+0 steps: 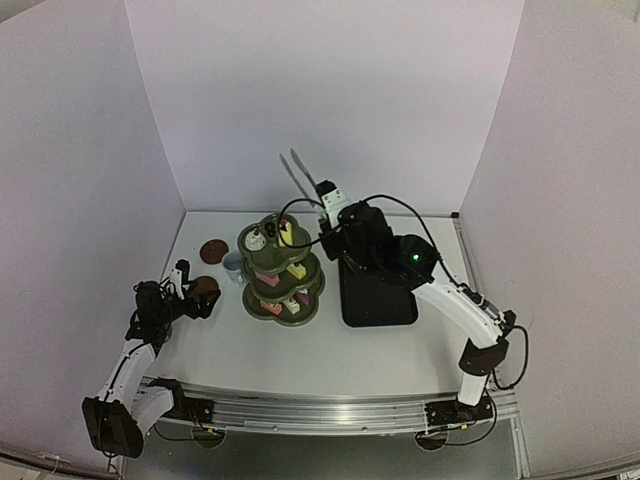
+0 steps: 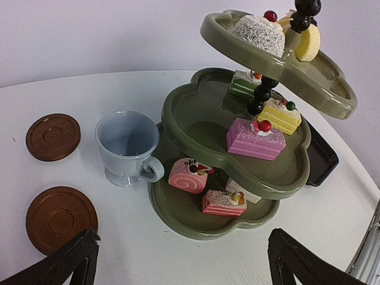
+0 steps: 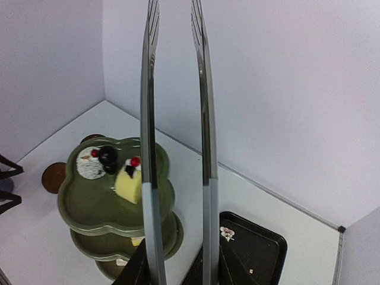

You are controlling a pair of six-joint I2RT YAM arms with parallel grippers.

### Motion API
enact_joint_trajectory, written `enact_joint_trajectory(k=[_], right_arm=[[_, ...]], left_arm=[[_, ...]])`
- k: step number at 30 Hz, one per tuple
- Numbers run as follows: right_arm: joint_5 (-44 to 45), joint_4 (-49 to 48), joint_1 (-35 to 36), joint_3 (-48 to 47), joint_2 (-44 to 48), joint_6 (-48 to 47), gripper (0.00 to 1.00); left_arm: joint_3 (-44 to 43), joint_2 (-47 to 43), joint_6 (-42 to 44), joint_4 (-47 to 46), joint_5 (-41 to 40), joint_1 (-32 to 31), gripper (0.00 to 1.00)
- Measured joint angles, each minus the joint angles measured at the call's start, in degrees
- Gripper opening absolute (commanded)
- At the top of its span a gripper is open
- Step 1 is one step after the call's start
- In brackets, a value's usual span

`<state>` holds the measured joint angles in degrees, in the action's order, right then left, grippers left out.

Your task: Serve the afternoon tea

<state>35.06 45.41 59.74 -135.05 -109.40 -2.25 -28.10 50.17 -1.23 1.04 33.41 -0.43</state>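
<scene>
The olive-green three-tier stand (image 1: 282, 270) stands mid-table and holds several small cakes: a white one (image 2: 259, 34) and a yellow one (image 3: 127, 183) on top, green, yellow and pink (image 2: 254, 139) in the middle, and a pink roll (image 2: 187, 176) at the bottom. One pale blue cup (image 2: 126, 147) stands empty on the table against the stand's left side. Two brown coasters (image 2: 53, 136) (image 2: 61, 218) lie bare left of it. My left gripper (image 2: 181, 270) is open and empty, low to the left of the stand. My right gripper (image 3: 178, 270) is shut on metal tongs (image 3: 205, 119), raised beside the top tier and holding nothing.
A black rectangular tray (image 1: 375, 295) lies right of the stand, with a small whitish item in it (image 3: 255, 249). White walls close off the table at the back and both sides. The right arm (image 1: 455, 300) reaches over the tray.
</scene>
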Motion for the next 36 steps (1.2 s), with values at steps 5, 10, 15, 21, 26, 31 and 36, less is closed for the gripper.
enact_joint_trajectory(k=[5,10,15,21,26,31,36], right_arm=[[0.92,-0.73,-9.49,14.91,9.75,8.55,0.31],[-0.08,0.0,-15.67,28.83,13.81,15.56,0.31],[-4.61,2.8,-16.16,41.62,13.85,20.75,0.3],[-9.28,4.75,-16.61,48.71,12.85,25.04,0.3],[-11.97,4.38,-16.74,49.16,8.69,26.26,0.31],[-14.67,3.97,-16.74,50.69,5.08,26.4,0.31],[-16.78,3.54,-16.74,50.87,2.91,26.36,0.31]], left_arm=[[0.01,0.0,0.0,0.01,0.02,0.0,1.0],[0.02,0.0,0.0,0.0,0.0,0.0,1.0],[0.0,0.0,0.0,0.02,0.02,0.0,1.0],[0.02,0.05,0.0,0.0,0.08,0.0,1.0],[0.01,0.07,0.02,0.01,0.08,0.0,1.0],[0.02,0.04,0.02,0.02,0.06,0.0,1.0],[0.02,0.04,0.01,0.02,0.06,0.0,1.0]])
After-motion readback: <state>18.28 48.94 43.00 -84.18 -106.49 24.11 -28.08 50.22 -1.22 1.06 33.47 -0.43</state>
